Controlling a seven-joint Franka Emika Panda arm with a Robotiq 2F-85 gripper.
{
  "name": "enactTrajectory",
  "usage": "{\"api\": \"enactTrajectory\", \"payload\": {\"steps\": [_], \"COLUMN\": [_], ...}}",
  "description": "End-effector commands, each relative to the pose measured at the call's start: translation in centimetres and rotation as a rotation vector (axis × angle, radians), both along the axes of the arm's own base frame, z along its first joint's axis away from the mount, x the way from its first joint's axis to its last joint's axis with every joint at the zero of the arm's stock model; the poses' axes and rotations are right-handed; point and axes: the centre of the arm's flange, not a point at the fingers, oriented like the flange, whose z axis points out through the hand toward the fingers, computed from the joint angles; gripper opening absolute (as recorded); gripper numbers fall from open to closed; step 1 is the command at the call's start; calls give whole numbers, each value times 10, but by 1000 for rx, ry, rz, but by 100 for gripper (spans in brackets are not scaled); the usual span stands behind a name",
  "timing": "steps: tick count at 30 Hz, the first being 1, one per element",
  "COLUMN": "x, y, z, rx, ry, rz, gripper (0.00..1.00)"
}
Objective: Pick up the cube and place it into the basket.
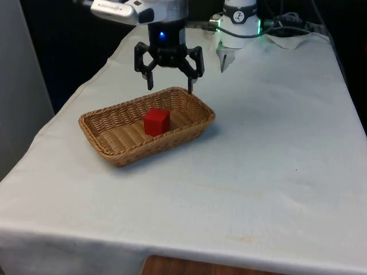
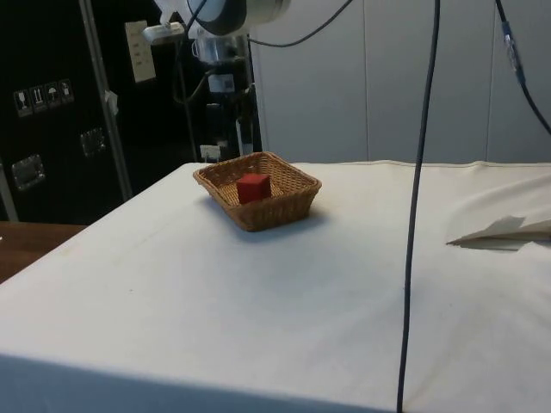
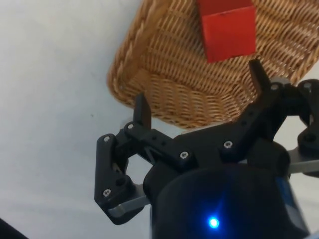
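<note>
Black two-finger gripper (image 1: 170,86) hangs spread wide and empty above the woven wicker basket (image 1: 109,150), where the small red cube (image 1: 156,121) sits; it looks light, rigid, best pinched across flat opposite faces

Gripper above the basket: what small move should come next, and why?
Probably lift straight up and pull back toward the robot. The red cube already rests on the floor of the wicker basket, and the gripper hangs open and empty above the far rim, fingers spread, so nothing seems left to place.
</note>
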Motion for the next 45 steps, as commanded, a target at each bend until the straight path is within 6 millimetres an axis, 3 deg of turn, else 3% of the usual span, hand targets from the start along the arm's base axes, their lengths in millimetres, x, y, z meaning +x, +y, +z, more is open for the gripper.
{"api": "enactTrajectory", "payload": {"steps": [1, 22, 34, 45], "x": [-1, 5, 6, -3], "y": [4, 61, 83, 103], "z": [2, 25, 36, 68], "rx": [-6, 9, 26, 37], "ry": [2, 1, -6, -13], "rz": [3, 92, 135, 164], "gripper": [100, 100, 100, 100]}}
